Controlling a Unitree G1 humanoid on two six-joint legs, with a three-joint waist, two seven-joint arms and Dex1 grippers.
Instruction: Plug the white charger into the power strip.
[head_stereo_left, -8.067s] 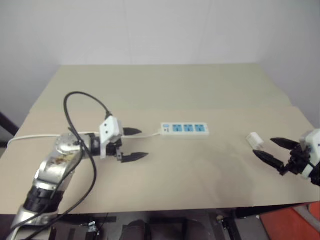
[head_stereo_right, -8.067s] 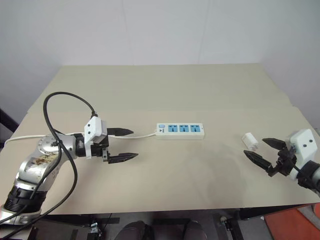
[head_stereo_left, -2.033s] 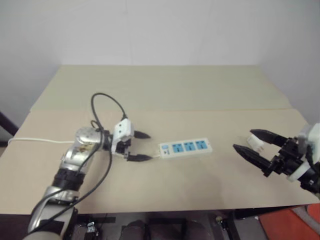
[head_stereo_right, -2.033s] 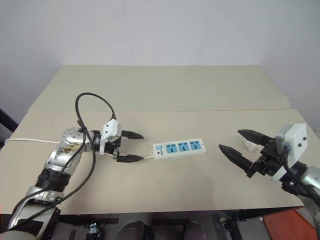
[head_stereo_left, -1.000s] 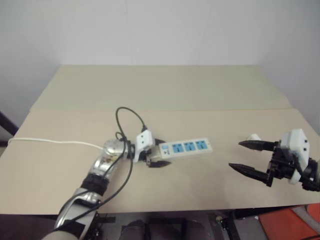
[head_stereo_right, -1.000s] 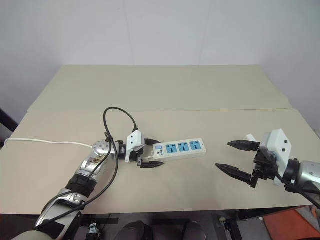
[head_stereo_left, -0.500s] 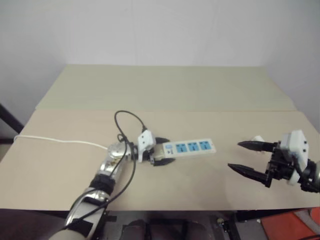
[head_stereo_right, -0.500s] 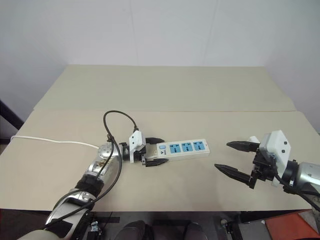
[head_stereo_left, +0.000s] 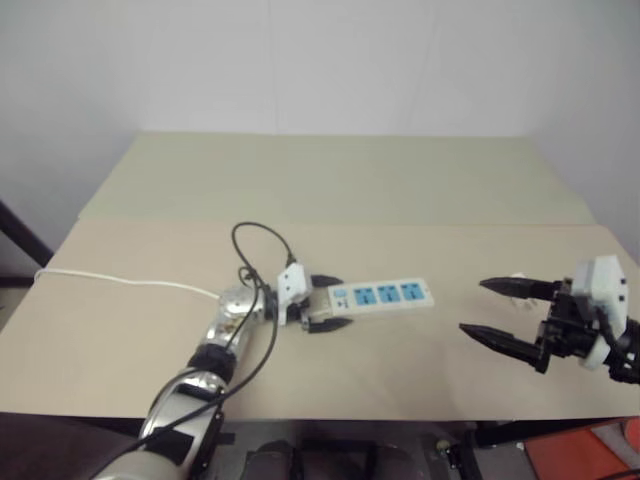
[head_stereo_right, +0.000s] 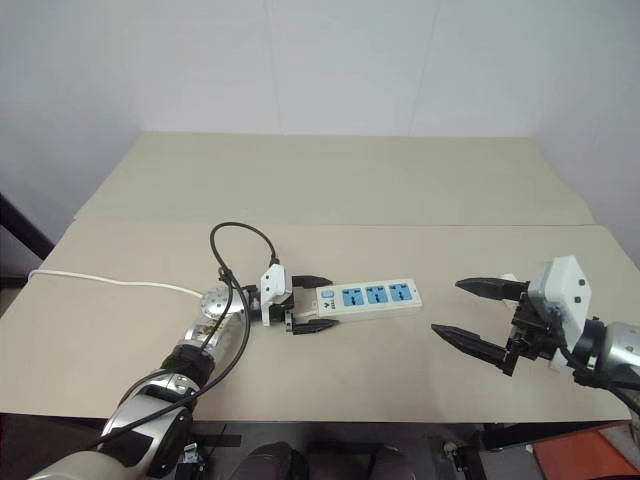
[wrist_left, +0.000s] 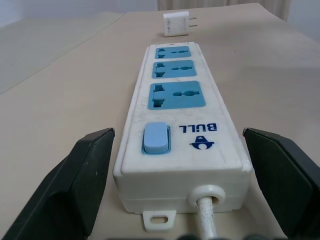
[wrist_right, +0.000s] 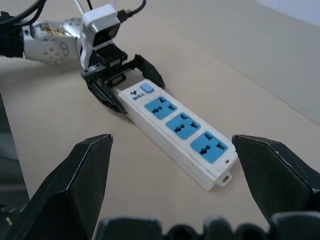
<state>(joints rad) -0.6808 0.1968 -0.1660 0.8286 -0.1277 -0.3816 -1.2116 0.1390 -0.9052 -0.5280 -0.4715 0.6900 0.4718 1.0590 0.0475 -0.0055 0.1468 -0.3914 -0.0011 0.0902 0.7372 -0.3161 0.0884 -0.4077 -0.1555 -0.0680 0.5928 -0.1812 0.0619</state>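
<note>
The left gripper (head_stereo_right: 312, 303) has come over to the switch end of the power strip (head_stereo_right: 368, 297); its fingers stand apart on both sides of that end, not closed on it. This looks like prep. to steady the strip. The right gripper (head_stereo_right: 478, 316) is wide open and holds nothing. The white charger (wrist_left: 177, 23) lies on the table (head_stereo_right: 330, 180) beyond the strip's far end, near the right gripper, not yet picked up.
</note>
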